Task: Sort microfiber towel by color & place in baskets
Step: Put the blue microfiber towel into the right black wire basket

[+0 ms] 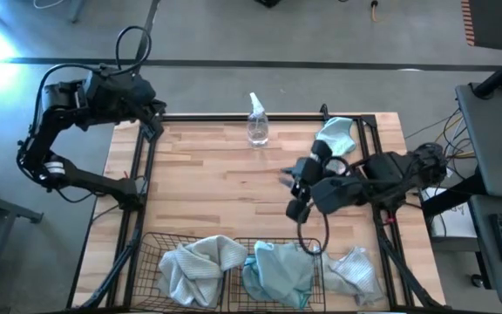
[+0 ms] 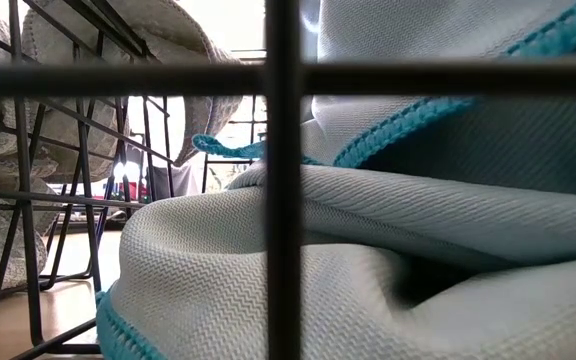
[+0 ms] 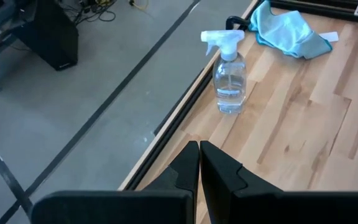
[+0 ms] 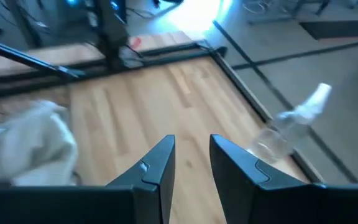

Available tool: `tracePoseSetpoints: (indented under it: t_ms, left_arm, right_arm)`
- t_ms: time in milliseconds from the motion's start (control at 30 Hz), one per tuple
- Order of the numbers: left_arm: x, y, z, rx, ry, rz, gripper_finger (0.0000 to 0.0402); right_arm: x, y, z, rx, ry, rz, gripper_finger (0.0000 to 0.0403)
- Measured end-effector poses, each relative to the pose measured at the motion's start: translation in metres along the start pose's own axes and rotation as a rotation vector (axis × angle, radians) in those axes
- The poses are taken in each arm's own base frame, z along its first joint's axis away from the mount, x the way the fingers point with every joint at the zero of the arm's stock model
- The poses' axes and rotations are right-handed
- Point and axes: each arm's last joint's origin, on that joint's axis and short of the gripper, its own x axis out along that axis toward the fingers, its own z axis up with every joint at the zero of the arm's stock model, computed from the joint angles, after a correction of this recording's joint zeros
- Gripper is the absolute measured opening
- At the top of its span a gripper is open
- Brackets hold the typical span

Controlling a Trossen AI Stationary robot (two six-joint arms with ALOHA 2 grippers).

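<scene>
Two black wire baskets stand side by side at the table's near edge. The left basket holds a pale grey-white towel. The right basket holds a light blue towel, which fills the low view behind the mesh. A second grey-white towel lies on the table right of the baskets. Another light blue towel lies at the far right corner. My right gripper hangs open over the table's middle right, nothing between its fingers. My left gripper is shut over the far left corner.
A clear spray bottle stands upright at the far edge's middle, also seen from the left wrist and the right wrist. Bare wood lies across the table's middle and left. The black table frame runs along the edges.
</scene>
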Motion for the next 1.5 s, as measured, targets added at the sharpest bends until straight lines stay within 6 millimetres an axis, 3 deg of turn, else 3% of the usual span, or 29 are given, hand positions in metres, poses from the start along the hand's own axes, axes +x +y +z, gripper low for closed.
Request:
tracePoseSetpoints:
  t_ms: [600, 767, 1000, 1200, 1333, 1500]
  left_arm:
    - [-0.013, 0.004, -0.006, -0.075, -0.033, 0.001, 0.0000]
    - [-0.015, 0.005, -0.008, -0.081, -0.039, 0.000, 0.0000]
    - [-0.020, 0.007, -0.010, -0.089, -0.050, 0.000, 0.0000]
    - [-0.020, 0.007, -0.011, -0.089, -0.052, 0.001, 0.0000]
    - [-0.020, 0.008, -0.010, -0.090, -0.051, 0.039, 0.0000]
    - [-0.020, 0.008, -0.010, -0.090, -0.051, 0.051, 0.0000]
  right_arm:
    - [0.039, -0.091, 0.010, -0.152, 0.186, -0.228, 0.0096]
    - [0.032, -0.124, 0.015, -0.131, 0.182, -0.293, 0.0096]
    - [-0.001, -0.167, 0.016, -0.045, 0.129, -0.355, 0.0096]
    - [-0.023, -0.191, 0.008, 0.023, 0.077, -0.419, 0.0096]
    - [-0.020, -0.201, -0.004, 0.051, 0.071, -0.459, 0.0096]
    - [-0.002, -0.214, -0.032, 0.102, 0.128, -0.521, 0.0096]
